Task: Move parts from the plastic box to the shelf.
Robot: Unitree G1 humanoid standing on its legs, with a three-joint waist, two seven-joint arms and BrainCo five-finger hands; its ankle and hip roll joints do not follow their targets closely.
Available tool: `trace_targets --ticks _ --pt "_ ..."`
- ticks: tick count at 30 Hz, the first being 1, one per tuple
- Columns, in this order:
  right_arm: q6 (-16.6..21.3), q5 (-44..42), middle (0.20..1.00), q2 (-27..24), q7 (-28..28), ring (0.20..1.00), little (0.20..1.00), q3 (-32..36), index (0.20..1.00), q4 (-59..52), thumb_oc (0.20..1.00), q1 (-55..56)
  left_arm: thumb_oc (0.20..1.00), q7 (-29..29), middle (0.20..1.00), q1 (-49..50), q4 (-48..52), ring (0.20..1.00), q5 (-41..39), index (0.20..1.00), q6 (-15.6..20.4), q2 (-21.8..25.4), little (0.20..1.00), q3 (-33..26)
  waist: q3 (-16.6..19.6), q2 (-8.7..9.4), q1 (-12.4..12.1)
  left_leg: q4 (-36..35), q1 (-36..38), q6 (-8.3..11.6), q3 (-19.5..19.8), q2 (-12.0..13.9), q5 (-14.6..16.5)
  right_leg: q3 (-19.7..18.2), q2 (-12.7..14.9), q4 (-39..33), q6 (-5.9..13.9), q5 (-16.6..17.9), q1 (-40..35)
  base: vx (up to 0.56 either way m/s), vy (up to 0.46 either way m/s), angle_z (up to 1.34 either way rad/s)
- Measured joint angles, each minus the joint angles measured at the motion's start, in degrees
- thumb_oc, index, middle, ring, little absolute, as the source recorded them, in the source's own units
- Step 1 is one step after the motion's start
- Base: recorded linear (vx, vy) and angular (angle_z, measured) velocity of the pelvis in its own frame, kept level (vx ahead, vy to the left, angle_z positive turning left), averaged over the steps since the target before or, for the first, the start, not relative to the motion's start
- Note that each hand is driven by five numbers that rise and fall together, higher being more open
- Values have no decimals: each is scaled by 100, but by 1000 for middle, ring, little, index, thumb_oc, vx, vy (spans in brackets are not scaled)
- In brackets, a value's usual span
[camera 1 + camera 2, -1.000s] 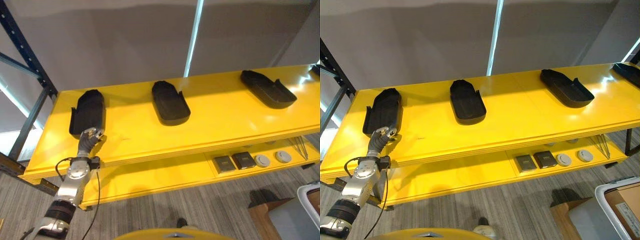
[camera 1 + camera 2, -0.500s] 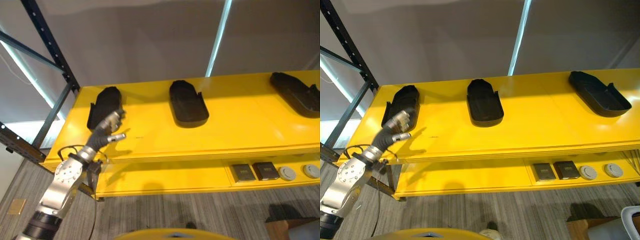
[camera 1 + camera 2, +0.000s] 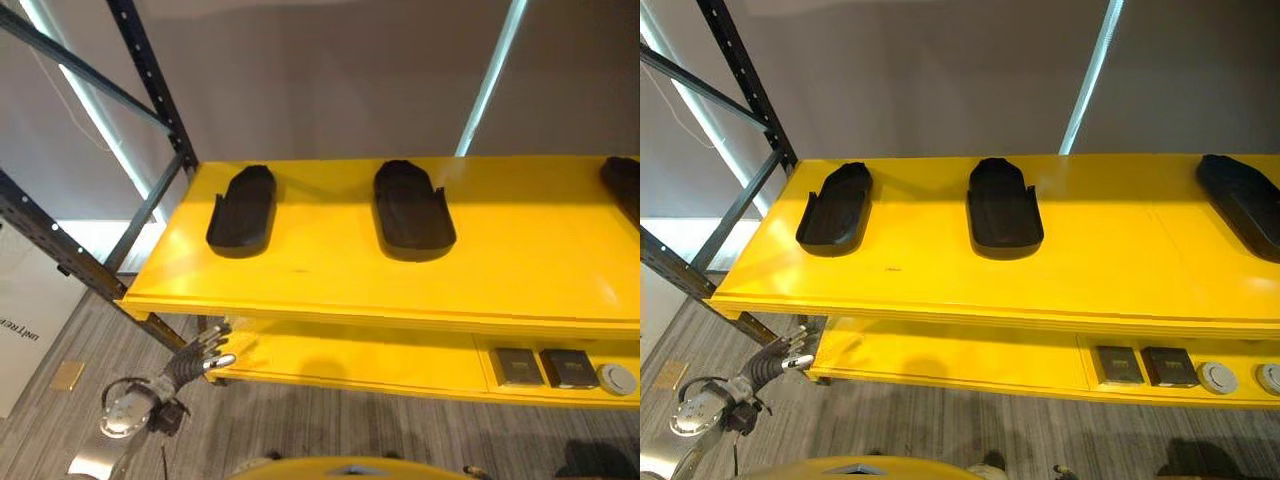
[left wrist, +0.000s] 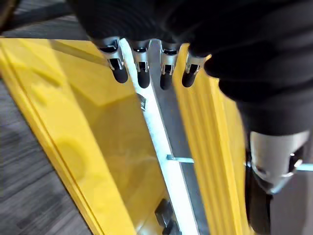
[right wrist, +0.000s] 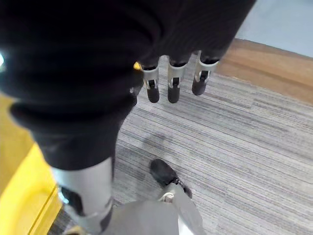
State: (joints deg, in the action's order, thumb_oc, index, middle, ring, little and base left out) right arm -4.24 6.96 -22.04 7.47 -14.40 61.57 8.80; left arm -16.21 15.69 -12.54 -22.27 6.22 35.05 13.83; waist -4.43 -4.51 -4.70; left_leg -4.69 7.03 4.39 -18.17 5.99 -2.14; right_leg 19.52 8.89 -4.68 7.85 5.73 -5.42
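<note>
Yellow shelf [image 3: 330, 290], grey carpet floor [image 5: 254, 147]. Black parts [image 3: 242, 208], [image 3: 412, 204] on top board, above and beyond left hand [image 3: 200, 352], fingers [image 4: 142, 68] relaxed, empty. Right hand [image 5: 171, 73]: fingers straight, empty, over floor.

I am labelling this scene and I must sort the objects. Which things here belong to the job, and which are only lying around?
Job:
black parts lying on the top board
yellow shelf
left robot hand, open, below the shelf edge
right robot hand, open, over the floor

Lying about:
dark square boxes and round discs on the lower board
</note>
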Motion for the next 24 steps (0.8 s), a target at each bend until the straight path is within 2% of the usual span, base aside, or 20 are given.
trace_targets --ticks 3,9,12,15,20,24 --pt "-4 -4 1000 -2 -37 1000 1000 2 1000 3 1000 1 1000 184 1000 169 -553 1000 1 1000 -61 -168 1000 0 -4 18 -9 9 3 -2 62 -5 -2 48 6 1 8 -17 -44 -11 -3 10" --pt "-98 -2 1000 1 -120 1000 1000 5 1000 62 1000 13 1000 572 1000 232 -3368 1000 666 1000 72 -1290 1000 -8 3 30 42 -19 -27 -35 87 1 29 68 5 2 2 -36 -31 2 -5 2" --pt "-105 14 1000 38 -111 1000 1000 9 1000 242 1000 -15 1000 856 1000 16 -4956 1000 701 1000 268 -1892 1000 -274 34 81 61 -19 -38 -36 101 2 30 71 4 3 -5 -49 -32 14 -12 3" --pt "-171 25 1000 191 -61 1000 1000 1 1000 400 1000 -19 1000 1054 1000 -186 -5817 1000 857 1000 398 -2093 1000 -293 73 197 71 -16 -48 -34 106 27 33 71 -6 94 -39 -122 23 24 -37 1" --pt "-349 26 1000 422 196 1000 1000 0 1000 570 1000 -47 1000 1397 1000 -593 -5771 1000 1020 1000 547 -2124 1000 -268 142 328 175 14 -99 -50 98 46 16 15 22 427 -28 -259 235 0 -1 -1" --pt "-348 25 1000 534 400 1000 1000 -17 1000 653 1000 -112 1000 1540 1000 -998 -5584 1000 979 1000 618 -2170 1000 -246 146 334 276 91 -132 -65 92 47 61 -17 55 553 -15 -312 289 5 2 -2"
